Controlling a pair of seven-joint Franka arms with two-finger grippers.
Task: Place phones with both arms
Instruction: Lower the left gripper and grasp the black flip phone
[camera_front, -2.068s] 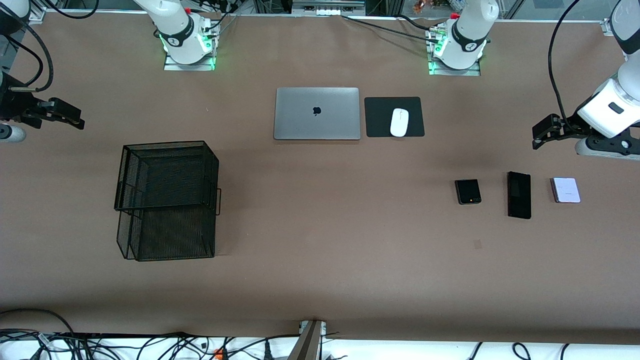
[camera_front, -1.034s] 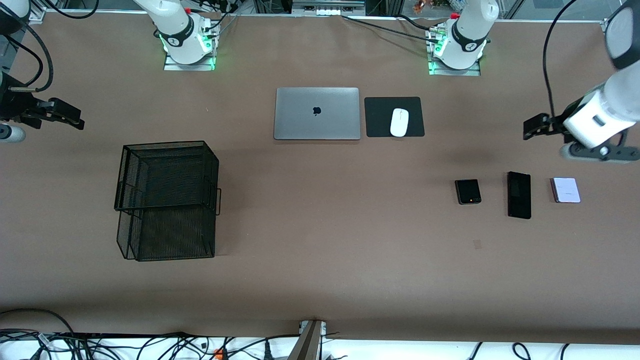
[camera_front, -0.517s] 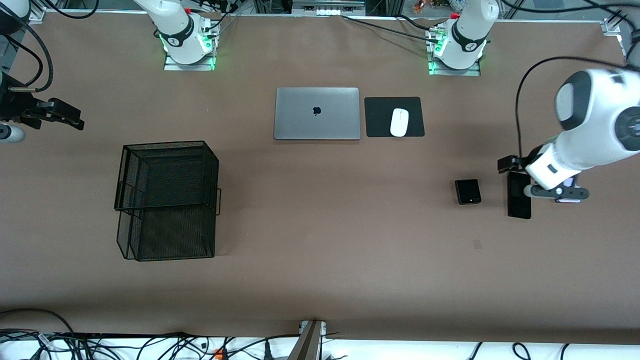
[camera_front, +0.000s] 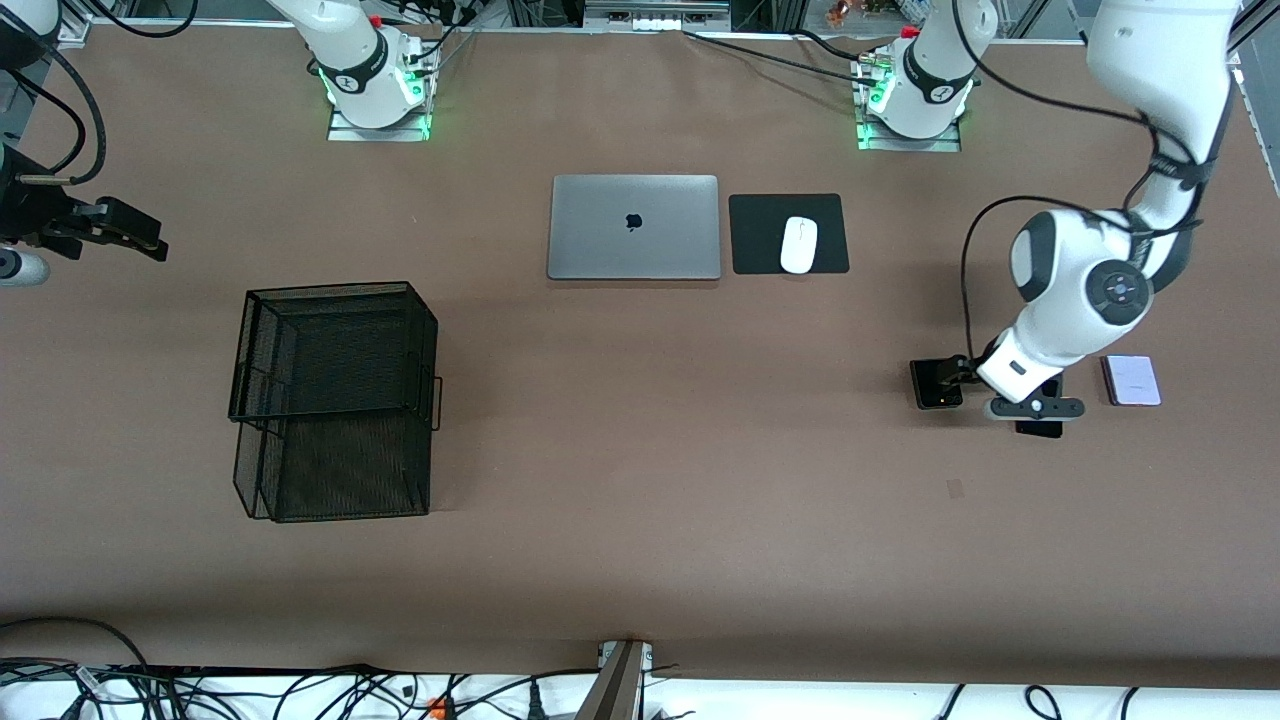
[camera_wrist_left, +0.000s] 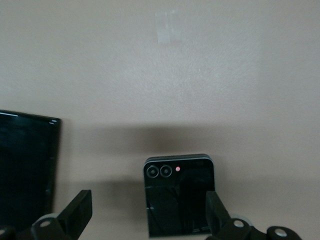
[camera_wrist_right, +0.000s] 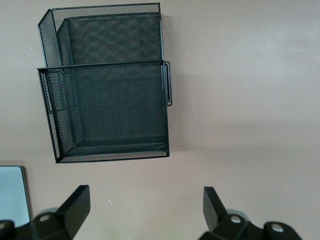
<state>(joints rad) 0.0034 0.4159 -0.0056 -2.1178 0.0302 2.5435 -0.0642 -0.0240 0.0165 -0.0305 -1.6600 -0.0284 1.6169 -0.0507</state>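
The small squarish black phone (camera_front: 936, 384) lies flat under my left gripper (camera_front: 958, 374), two round lenses and a red dot along one edge, my fingers (camera_wrist_left: 75, 215) spread wide and holding nothing; just beside it, toward the left arm's end of the table, lies the long slim black slab (camera_wrist_left: 25, 170), then the pale lavender-white phone (camera_front: 1132, 380). I can read no writing on the phones, only a dark logo on the silver laptop (camera_front: 634, 227), with the white mouse (camera_front: 798, 244) on its black pad (camera_front: 760, 235) beside it. My right gripper (camera_front: 120, 232) waits with fingers (camera_wrist_right: 75, 210) spread wide near the right arm's end, the black mesh basket (camera_front: 335, 395) in its view
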